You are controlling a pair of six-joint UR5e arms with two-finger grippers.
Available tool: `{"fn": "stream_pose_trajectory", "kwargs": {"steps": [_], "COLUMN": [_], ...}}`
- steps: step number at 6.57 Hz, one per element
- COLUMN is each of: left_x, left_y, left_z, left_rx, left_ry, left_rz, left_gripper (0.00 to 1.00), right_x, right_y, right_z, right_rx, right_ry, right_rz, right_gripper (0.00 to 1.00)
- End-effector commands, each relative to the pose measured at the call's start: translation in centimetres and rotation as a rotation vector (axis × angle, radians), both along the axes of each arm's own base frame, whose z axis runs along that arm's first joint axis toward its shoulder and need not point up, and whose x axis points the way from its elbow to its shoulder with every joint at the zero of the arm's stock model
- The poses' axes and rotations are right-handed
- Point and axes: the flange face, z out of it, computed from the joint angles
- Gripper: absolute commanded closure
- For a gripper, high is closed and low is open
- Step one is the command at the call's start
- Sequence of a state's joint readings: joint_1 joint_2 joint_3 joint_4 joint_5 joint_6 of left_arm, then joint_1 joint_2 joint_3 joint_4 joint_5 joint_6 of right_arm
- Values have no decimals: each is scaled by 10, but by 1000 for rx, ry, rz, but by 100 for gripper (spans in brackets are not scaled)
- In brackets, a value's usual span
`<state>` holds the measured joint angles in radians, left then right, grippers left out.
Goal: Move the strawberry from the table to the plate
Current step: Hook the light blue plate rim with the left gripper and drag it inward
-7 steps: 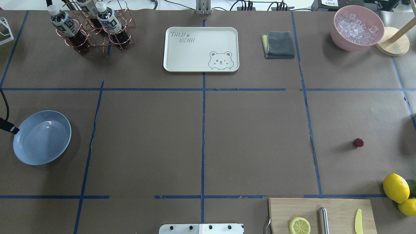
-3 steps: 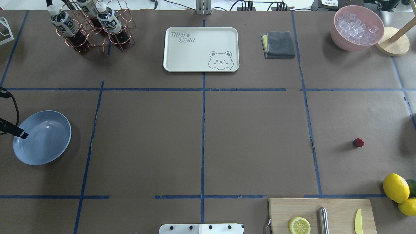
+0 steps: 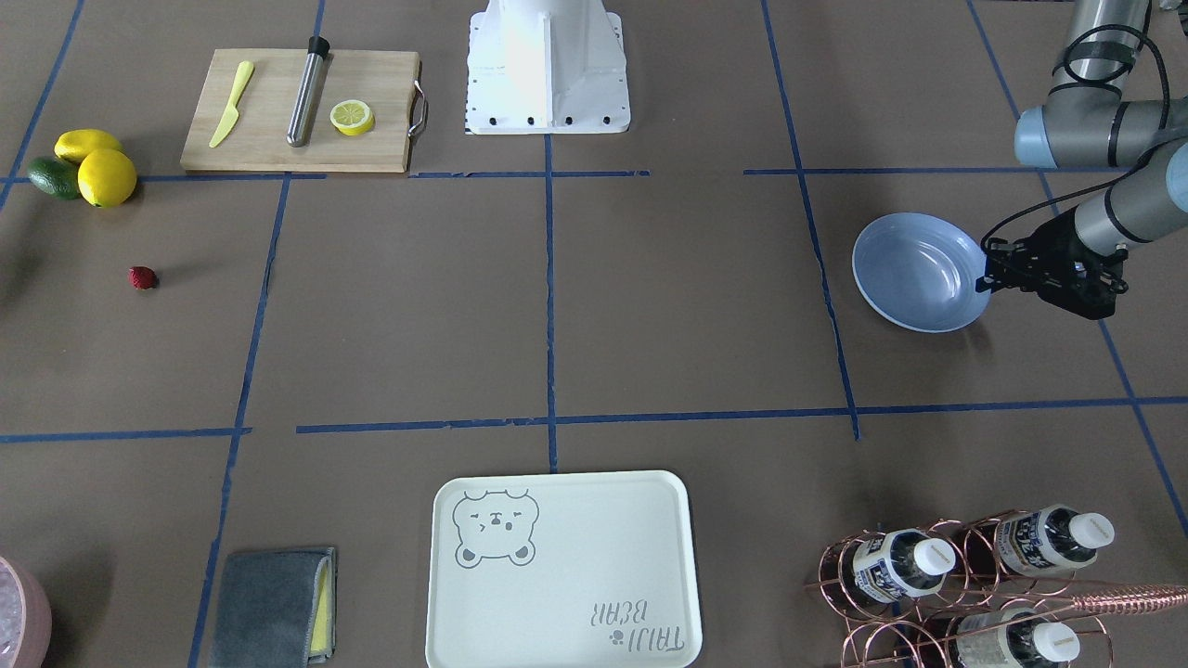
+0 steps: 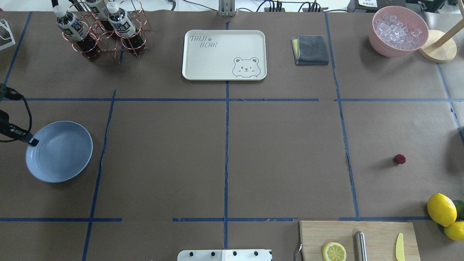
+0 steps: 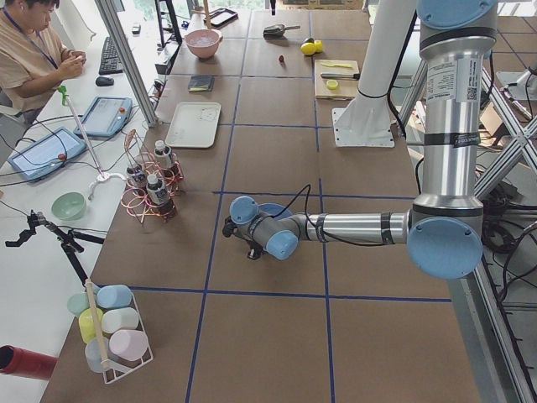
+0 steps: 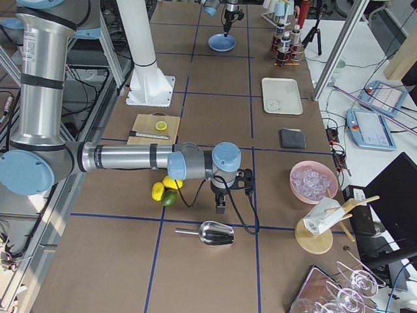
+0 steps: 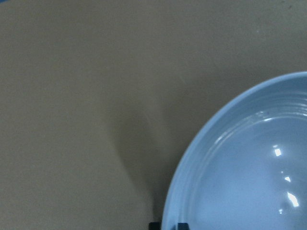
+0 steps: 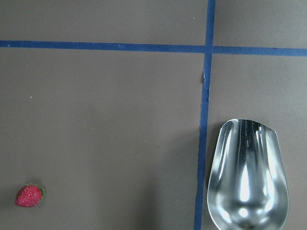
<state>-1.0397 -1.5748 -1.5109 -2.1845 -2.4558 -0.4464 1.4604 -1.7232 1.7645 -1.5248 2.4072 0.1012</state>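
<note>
The strawberry [image 4: 400, 158] is a tiny dark-red berry lying alone on the brown table [image 4: 282, 152] at the right; it also shows low left in the right wrist view [image 8: 29, 196]. The light-blue plate [image 4: 59, 152] sits at the far left. My left gripper [image 4: 32, 142] is shut on the plate's left rim, and its fingertips straddle the rim [image 7: 167, 225] in the left wrist view. Only the exterior right view shows my right gripper [image 6: 220, 207], hanging over the table near the lemons; I cannot tell its state.
Lemons and an avocado [image 4: 458, 204] lie near the strawberry, beside a cutting board [image 4: 359, 239] with a half lemon and knife. A metal scoop [image 8: 247, 175] lies under the right wrist. The bear tray [image 4: 224, 54], grey cloth [image 4: 310, 49], ice bowl [image 4: 398, 30] and bottle rack [image 4: 101, 29] line the far edge.
The left gripper has come further in from the left edge, and the plate has shifted right with it. The strawberry has not moved.
</note>
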Motion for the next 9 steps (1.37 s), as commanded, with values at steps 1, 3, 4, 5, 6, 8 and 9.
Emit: {"fn": "stream_pose_trajectory", "kwargs": {"steps": [1, 3, 4, 5, 6, 8, 9], "left_x": [58, 191, 265, 332, 341, 347, 347], "left_y": [-2, 15, 40, 70, 66, 59, 59], "left_z": [-110, -241, -297, -323, -323, -311, -311], "left_rx": [-117, -310, -351, -371, -358, -349, -352], "left_ry": [121, 202, 211, 195, 189, 169, 167], "left_rz": [-56, -44, -72, -87, -116, -149, -152], "left_gripper": [100, 100, 100, 100, 100, 100, 100], "right_x": [-1, -1, -1, -1, -2, -8, -16], "right_y": [0, 0, 3, 4, 4, 2, 3], "right_z": [-2, -3, 1, 1, -1, -5, -8], "right_rx": [2, 13, 10, 6, 6, 10, 3], "right_ry": [-20, -19, -15, -16, -23, -40, -51], "right_rz": [-3, -11, -12, -11, -10, -22, -33], "right_gripper": [0, 0, 0, 0, 0, 0, 0]}}
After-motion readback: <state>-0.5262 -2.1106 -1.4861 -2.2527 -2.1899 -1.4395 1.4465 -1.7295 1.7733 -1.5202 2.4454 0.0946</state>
